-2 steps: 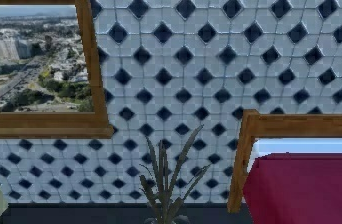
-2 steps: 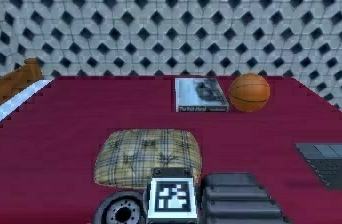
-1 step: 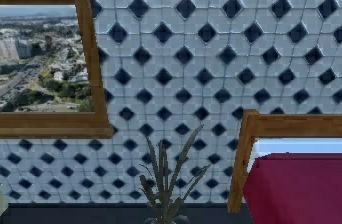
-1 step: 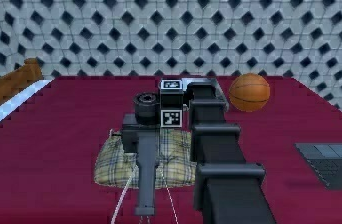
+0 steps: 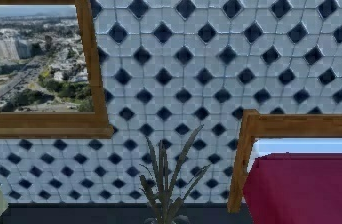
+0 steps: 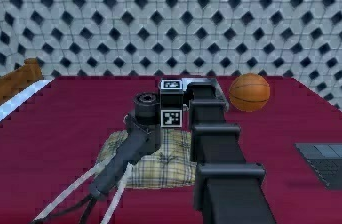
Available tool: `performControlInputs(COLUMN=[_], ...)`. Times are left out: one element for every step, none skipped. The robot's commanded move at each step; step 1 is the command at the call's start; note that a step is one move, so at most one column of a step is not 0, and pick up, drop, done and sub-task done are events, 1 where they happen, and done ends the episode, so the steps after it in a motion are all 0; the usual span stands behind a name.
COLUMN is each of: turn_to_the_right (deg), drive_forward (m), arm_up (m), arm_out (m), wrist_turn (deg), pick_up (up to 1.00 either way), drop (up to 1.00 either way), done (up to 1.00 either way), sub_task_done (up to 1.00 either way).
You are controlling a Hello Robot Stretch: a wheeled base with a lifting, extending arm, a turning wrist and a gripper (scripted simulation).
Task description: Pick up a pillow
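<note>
Pillow (image 6: 169, 158): tan plaid cushion lying flat on the crimson bed (image 6: 49, 130), near the middle of the arm side view, its 3 o'clock side hidden by the arm (image 6: 224, 165).
End effector (image 6: 77, 208): the dark body is over the pillow's 10 o'clock corner, and the thin fingers slant toward 7 o'clock beyond the pillow's edge.
Grip state: it holds nothing.
Key relation: the pillow lies at about 1 o'clock from the fingertips, and its long axis seems to run 9 to 3 o'clock.
Coming move: probably bringing the fingertips toward 1 o'clock, onto the pillow's near edge.
Neighbours: basketball (image 6: 249, 92) at the pillow's 1 o'clock and laptop (image 6: 334, 162) at its 3 o'clock, both apart from it.
</note>
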Motion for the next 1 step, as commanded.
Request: performControlInputs(turn_to_the_right=[0.0], drive_forward=[0.0], arm_up=[0.0], arm_out=[0.0], wrist_turn=[45.0], pick_up=[0.0], drop=[0.0], done=[0.0], sub_task_done=[0.0])
